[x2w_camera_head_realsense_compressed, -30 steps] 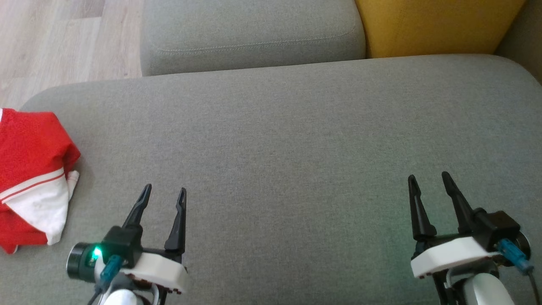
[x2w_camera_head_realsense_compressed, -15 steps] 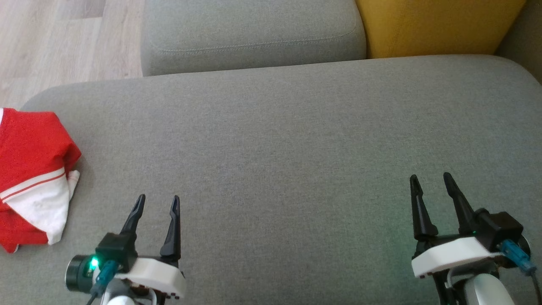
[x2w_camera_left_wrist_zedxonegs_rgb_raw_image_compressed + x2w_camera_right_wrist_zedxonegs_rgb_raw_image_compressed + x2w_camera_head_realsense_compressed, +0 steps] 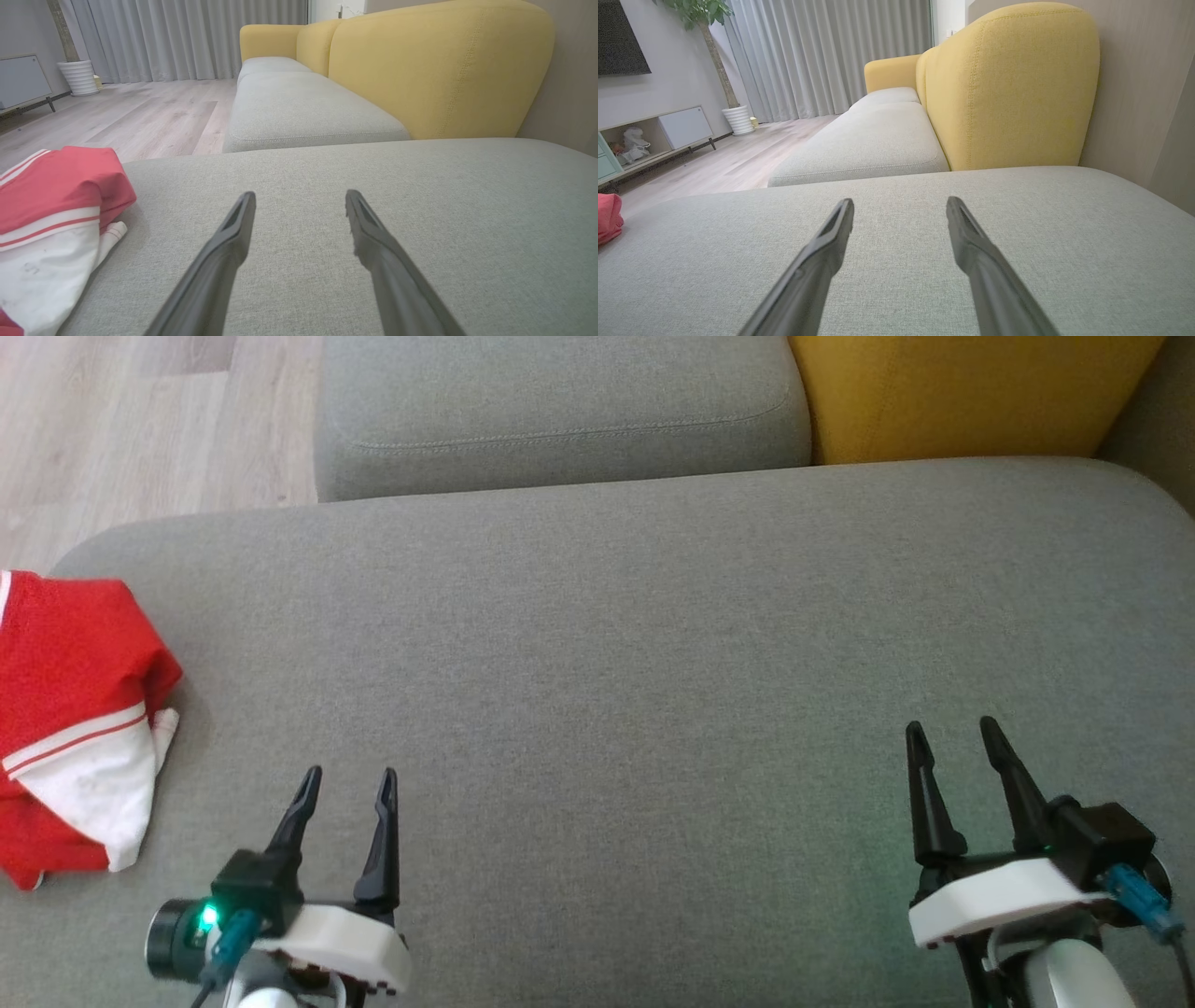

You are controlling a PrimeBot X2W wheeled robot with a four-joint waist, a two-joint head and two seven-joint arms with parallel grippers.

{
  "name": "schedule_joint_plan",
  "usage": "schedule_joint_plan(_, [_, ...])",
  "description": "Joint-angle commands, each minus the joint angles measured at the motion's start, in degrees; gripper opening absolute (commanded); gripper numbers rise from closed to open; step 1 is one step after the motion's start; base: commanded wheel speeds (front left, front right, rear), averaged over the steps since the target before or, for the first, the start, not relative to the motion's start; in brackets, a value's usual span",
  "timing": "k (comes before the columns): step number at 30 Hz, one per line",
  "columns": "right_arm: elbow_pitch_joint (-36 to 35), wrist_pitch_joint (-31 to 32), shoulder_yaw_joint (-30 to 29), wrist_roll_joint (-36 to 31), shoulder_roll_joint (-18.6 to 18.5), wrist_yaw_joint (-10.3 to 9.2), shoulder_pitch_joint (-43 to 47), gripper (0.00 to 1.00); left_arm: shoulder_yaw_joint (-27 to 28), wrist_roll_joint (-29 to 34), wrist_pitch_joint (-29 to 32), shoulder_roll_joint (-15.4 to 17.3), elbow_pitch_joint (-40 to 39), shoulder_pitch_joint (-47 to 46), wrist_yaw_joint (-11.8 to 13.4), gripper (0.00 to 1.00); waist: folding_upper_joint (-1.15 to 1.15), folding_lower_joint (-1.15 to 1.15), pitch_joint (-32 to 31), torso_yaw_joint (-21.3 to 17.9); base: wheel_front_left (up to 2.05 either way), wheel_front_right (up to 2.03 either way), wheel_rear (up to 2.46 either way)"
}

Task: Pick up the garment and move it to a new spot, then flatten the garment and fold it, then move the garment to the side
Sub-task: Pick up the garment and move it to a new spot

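One garment point(image 3: 70, 728) is in view: a red piece with a white panel and two thin white stripes. It lies bunched at the far left end of the large grey seat cushion point(image 3: 653, 644), partly cut off by the left edge of the head view. Nothing touches it.

Two hands show in the head view, both low over the same cushion. The left hand point(image 3: 350, 772) sits to the right of the garment and apart from it, its two dark fingers point(image 3: 233, 233) spread with bare cushion fabric between them, gripping nothing. The right hand point(image 3: 950, 723) is well away near the cushion's right end, its two fingers likewise parted and empty.

Beyond the large cushion lies a second grey seat cushion point(image 3: 560, 420), so two grey cushions are counted in the head view. Yellow backrests point(image 3: 962, 392) rise behind them on the right. Pale wood floor point(image 3: 140, 420) shows at the upper left.

The wrist views add grey curtains point(image 3: 187, 37), one white ribbed pot point(image 3: 80, 77) and one low cabinet point(image 3: 684, 126) along the wall. In the right wrist view only a red edge of the garment appears at the far left.
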Motion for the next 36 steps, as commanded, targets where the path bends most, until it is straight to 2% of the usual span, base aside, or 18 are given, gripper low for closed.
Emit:
schedule_joint_plan(1, [-1.87,-0.5,1.13,-0.47,-0.15,0.44,-1.02,1.0,2.55,0.39,-0.71,0.03,-1.75,-2.26,-0.2,1.0,0.0,0.0,0.03,0.06,0.0,0.0,0.0])
schedule_joint_plan(8, [-2.88,0.08,0.58,-1.34,-0.15,0.44,-0.6,1.0,3.3,0.8,-0.71,-0.08,-2.01,-2.69,-0.24,1.0,0.0,0.0,0.09,2.28,0.0,0.0,0.0])
schedule_joint_plan(17, [-6.73,1.6,1.8,-0.11,-0.14,0.44,0.49,1.0,5.36,0.01,-0.71,-0.14,-2.69,-3.23,-0.85,1.0,0.0,0.0,-0.08,11.77,0.0,0.0,0.0])
schedule_joint_plan(24, [-8.67,2.69,2.99,0.18,-0.14,0.44,0.83,1.0,6.65,-0.25,-0.71,-0.09,-3.2,-2.62,-1.32,1.0,0.0,0.0,-0.21,17.26,0.0,0.0,0.0])
schedule_joint_plan(29, [-9.29,3.19,3.22,0.44,-0.14,0.44,1.17,1.0,7.33,-0.16,-0.71,-0.06,-3.29,-2.35,-1.54,1.0,0.0,0.0,-0.18,19.43,0.0,0.0,0.0])
schedule_joint_plan(36, [-9.24,3.48,3.25,0.43,-0.14,0.44,1.33,1.0,7.84,-0.12,-0.71,-0.5,-3.33,-2.24,-1.79,1.0,0.0,0.0,-0.25,20.37,0.0,0.0,0.0])
